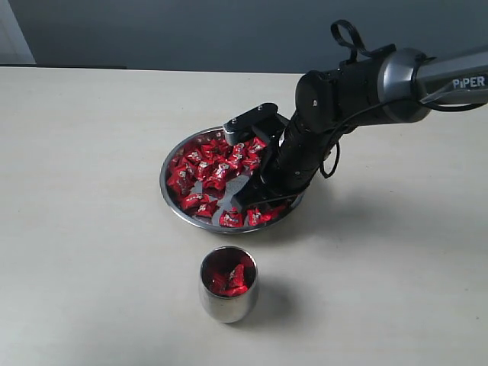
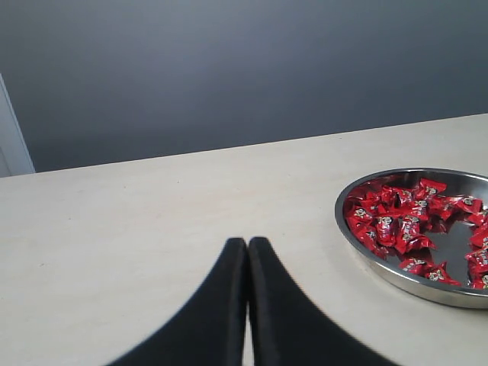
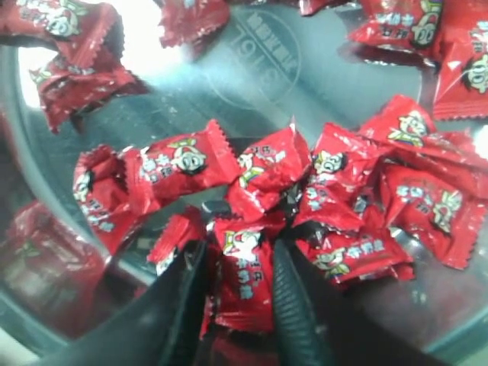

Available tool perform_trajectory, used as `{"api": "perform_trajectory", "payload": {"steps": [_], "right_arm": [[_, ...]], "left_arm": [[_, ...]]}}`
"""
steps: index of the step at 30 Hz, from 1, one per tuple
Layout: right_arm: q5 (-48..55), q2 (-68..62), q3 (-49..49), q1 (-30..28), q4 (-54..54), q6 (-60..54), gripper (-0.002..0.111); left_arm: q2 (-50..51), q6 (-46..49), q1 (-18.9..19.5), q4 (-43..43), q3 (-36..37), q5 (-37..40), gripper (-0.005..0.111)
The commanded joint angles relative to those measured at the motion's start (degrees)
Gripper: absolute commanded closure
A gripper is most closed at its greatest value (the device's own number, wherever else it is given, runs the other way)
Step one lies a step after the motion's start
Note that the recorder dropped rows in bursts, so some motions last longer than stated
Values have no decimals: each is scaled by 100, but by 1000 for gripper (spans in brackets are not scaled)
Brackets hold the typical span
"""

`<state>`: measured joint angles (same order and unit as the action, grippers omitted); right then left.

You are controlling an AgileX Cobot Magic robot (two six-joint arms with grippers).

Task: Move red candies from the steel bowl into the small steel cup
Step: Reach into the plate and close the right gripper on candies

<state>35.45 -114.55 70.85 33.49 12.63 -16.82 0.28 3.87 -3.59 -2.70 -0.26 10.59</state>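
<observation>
Nearest stands the small steel cup (image 1: 218,308), a shiny tumbler with rounded sides and no handle, on the pale table (image 1: 91,229). Inside it lie a few red candies (image 1: 229,278), filling the lower part.

At 12 o'clock from the cup, near but apart, sits the steel bowl (image 1: 165,183), a wide, shallow dish with a low, bright rim. The sweets in it are small, glossy red wrappers with crimped, saw-toothed ends and a whitish printed mark on each. They heap from about 9 to 1 o'clock of the dish. A bare patch of steel shows near the middle, and a few more lie along the rim at 6 o'clock.

The right gripper (image 1: 242,197) reaches in from 2 o'clock, tips down in the dish. Its wrist view shows the two dark fingers (image 3: 293,305) parted on either side of one candy (image 3: 242,282), with others crowded just beyond it and a stamped round mark in the steel floor.

The left gripper (image 2: 248,244) has its fingers pressed together with nothing between them, above bare table, the dish at its 2 o'clock.
</observation>
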Motion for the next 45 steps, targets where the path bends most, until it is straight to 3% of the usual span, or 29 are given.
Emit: {"api": "perform_trajectory", "payload": {"steps": [1, 9, 17, 25, 31, 36, 45], "right_arm": [[19, 5, 45, -36, -53, -7, 78], [-20, 2, 45, -36, -53, -7, 78], [-1046, 2, 45, -36, -12, 139, 78], [-1081, 2, 45, -36, -211, 139, 78], [-1055, 2, 45, -36, -211, 139, 60], [-1167, 2, 45, -36, -211, 139, 70], [-1170, -258, 45, -36, -201, 211, 65]], "left_arm": [[-28, 4, 3, 2, 26, -37, 105], [-28, 4, 3, 2, 26, -37, 105], [-28, 4, 3, 2, 26, -24, 105], [-28, 4, 3, 2, 26, -24, 105], [-28, 4, 3, 2, 26, -24, 105], [-28, 4, 3, 2, 26, -24, 105], [-28, 4, 3, 2, 26, -24, 105]]}}
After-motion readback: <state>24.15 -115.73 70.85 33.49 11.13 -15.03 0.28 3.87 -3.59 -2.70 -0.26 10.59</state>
